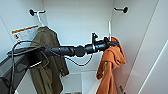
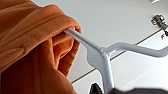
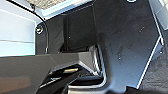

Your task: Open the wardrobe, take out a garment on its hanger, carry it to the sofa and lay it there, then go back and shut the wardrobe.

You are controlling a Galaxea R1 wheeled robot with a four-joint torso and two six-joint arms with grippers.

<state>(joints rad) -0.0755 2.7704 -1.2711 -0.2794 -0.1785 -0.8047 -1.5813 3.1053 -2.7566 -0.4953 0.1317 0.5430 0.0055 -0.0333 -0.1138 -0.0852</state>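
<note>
The orange hoodie (image 1: 110, 67) hangs inside the open wardrobe (image 1: 75, 22), toward its right side, draped over a white hanger (image 2: 100, 53). The hanger's stem (image 1: 109, 28) rises straight above the garment's shoulder. In the left wrist view, one hanger arm runs into the orange fabric (image 2: 32, 50) and the other extends bare. The left gripper (image 1: 113, 43) reaches across the wardrobe interior and meets the hoodie at the hanger's neck; whether the jaws are closed on the hanger cannot be told. An olive jacket (image 1: 47, 60) hangs at the wardrobe's left side, well apart from the hoodie, below a wall hook (image 1: 32, 12). A second hook (image 1: 124, 9) sits on the right wall. An orange-and-white label (image 1: 25, 33) is fixed beside the jacket.
</note>
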